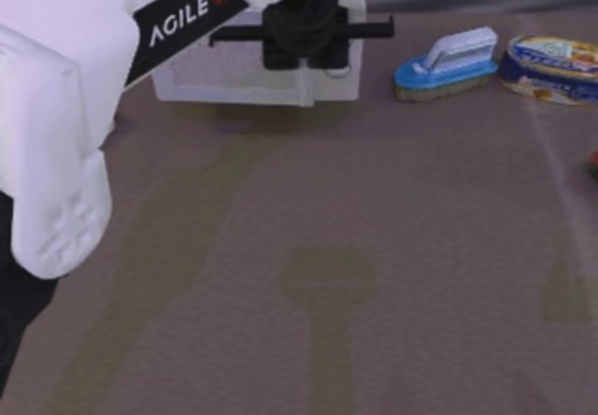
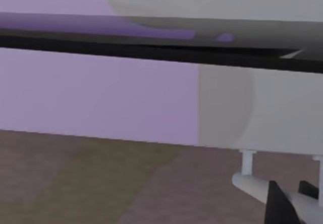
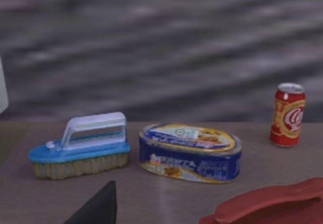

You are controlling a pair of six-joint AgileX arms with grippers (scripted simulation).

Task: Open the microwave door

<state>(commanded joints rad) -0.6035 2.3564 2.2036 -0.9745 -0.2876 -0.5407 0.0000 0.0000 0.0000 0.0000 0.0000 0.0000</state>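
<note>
The white microwave [image 1: 252,83] stands at the table's far edge, left of centre, largely covered by my left arm. The microwave door [image 1: 224,67] with its grey mesh window faces the table. My left gripper [image 1: 304,58] hangs over the door's right side, at the white bar handle [image 2: 255,186]. In the left wrist view its black fingertips [image 2: 277,206] sit on either side of that handle, shut on it. My right gripper [image 3: 99,208] is outside the top view and shows only as a dark tip in the right wrist view, far from the microwave.
To the microwave's right lie a blue scrubbing brush [image 1: 446,63] and a blue oval tin [image 1: 551,67]. Farther right, a red drink can [image 3: 287,114] stands upright, and a red plastic object [image 3: 267,204] lies close to the right gripper.
</note>
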